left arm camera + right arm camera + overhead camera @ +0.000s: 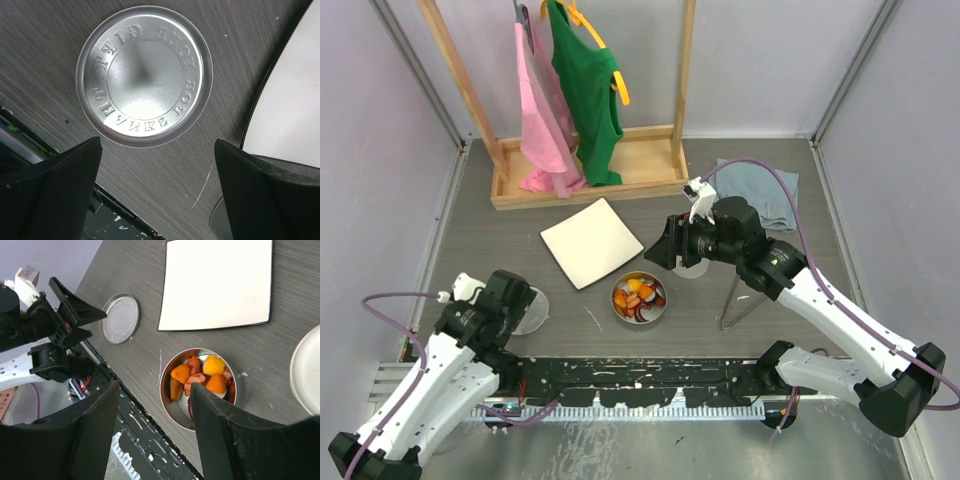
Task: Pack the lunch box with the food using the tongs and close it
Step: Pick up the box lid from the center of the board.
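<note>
The lunch box's wide steel tin (639,298) (176,405) holds the food (640,294) (202,378), orange, red and yellow pieces. Its flat embossed disc lid (144,75) (533,312) (120,318) lies on the table to the left. My left gripper (157,146) (517,303) hovers open just above the lid's near edge, with only bare table between its fingers. My right gripper (155,440) (662,250) is open and empty, above and beyond the tin. A round white dish lies below it. The tongs (731,300) lie on the table right of the tin.
A white square plate (592,242) (217,282) (295,90) lies behind the tin. A grey-blue cloth (760,192) is at the back right. A wooden rack (590,175) with pink and green garments stands at the back. A black rail (640,378) runs along the near edge.
</note>
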